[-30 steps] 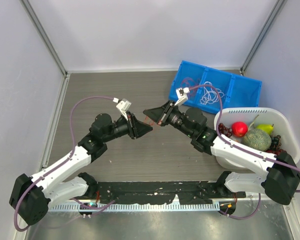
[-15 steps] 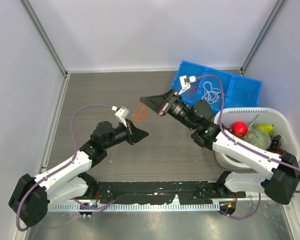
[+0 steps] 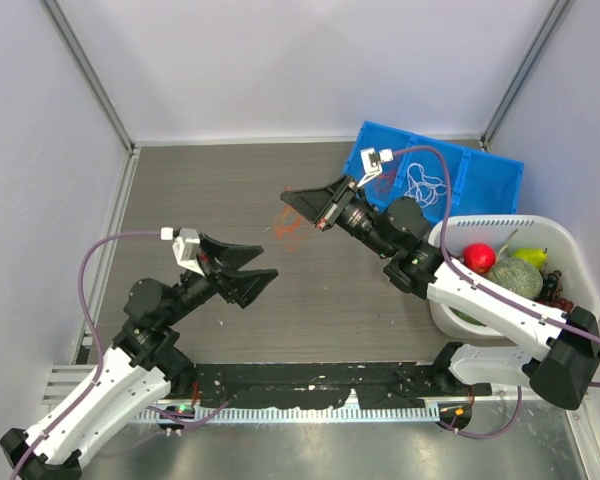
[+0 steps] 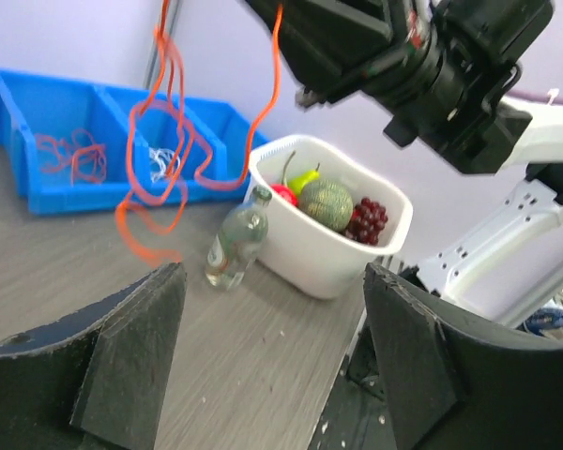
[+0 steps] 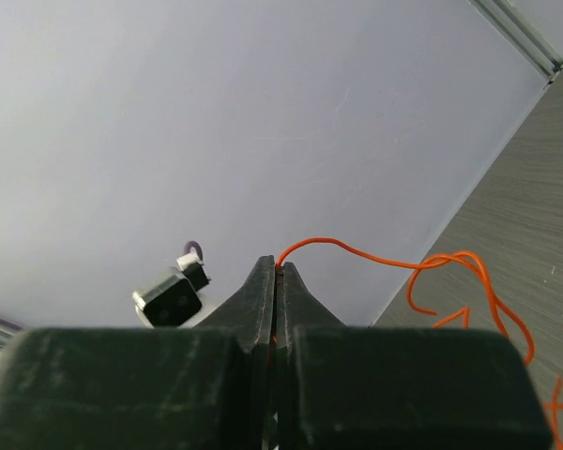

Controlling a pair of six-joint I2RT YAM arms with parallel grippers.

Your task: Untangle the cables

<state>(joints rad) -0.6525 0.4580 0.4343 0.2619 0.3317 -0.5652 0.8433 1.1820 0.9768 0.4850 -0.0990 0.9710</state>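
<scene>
Your left arm's black two-finger gripper (image 3: pixel 265 260) is spread wide, its fingers (image 4: pixel 131 347) well apart with nothing between them. That white-shelled arm is folded close over its base. The elbow is bent and the wrist lifted, and the gripper points forward and to the right.

Your right arm's black two-finger gripper (image 3: pixel 292 200) is pressed closed, pads flat against each other. It pinches a thin orange cable (image 5: pixel 321 240) right at the fingertips. This arm stretches forward and to the left from its base, with the elbow bent and the wrist held high. The two grippers point roughly toward each other but stay apart, the right one farther out from the bases than the left.
</scene>
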